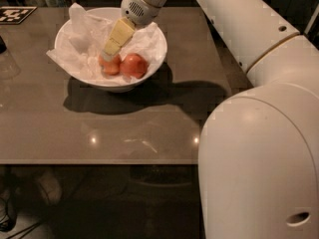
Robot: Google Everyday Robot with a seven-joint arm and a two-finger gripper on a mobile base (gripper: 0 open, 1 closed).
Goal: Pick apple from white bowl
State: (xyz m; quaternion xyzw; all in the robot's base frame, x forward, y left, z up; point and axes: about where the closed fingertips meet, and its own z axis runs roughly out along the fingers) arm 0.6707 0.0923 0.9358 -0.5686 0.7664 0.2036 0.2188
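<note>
Camera view: I've got the gripper [107,55] down inside the white bowl [158,40], tip right on top of the apple [110,67]. From this angle I can't tell whether it's spread or clamped on the fruit. The apple sits low in the bowl on the crumpled paper [82,31], left of centre, touching a redder apple [135,65] on its right. The bowl stands on the grey table [99,128], toward the far left part. The arm [239,24] reaches in from the right, its bulky white body filling the lower right. A black-and-white marker [11,14] lies at the far left corner.
</note>
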